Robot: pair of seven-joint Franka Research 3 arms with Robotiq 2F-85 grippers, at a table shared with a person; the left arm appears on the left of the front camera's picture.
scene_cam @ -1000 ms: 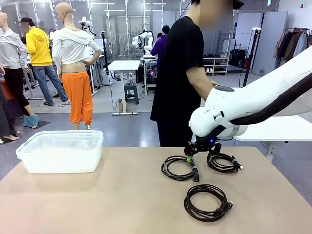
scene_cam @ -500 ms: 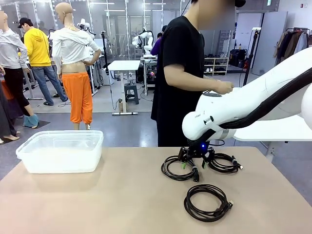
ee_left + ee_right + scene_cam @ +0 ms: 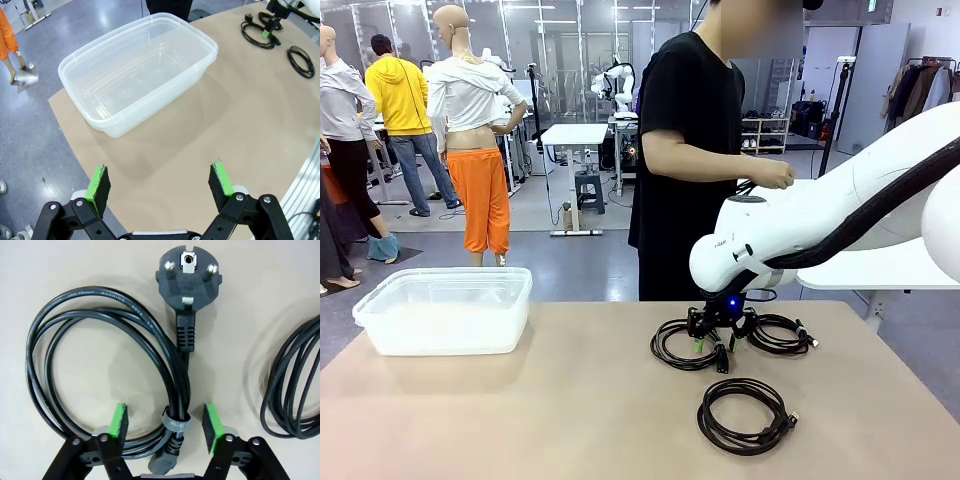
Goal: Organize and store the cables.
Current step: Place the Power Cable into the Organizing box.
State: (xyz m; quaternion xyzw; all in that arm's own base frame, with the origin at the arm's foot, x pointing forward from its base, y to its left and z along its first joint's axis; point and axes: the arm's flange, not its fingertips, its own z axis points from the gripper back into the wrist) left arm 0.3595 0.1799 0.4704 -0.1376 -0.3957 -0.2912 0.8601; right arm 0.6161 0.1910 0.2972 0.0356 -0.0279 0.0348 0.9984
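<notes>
Nothing stored yet: bin (image 3: 440,330) at desk (image 3: 550,420) far-left corner is empty, three cables (image 3: 745,416) lie far-right. Right claw (image 3: 164,415) released, straddling one coil's tie; left claw (image 3: 159,170) released above the bin.

Three black coiled cables (image 3: 706,412), flat, close together, seemingly strapped.

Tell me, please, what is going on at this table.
The right end effector is down over one coiled cable, its open fingers straddling the tied bundle, not yet gripping. A second cable and a third cable lie loose on the table nearby. The left end effector hangs open near the empty bin. A person stands at the far side, hands off the table.
</notes>
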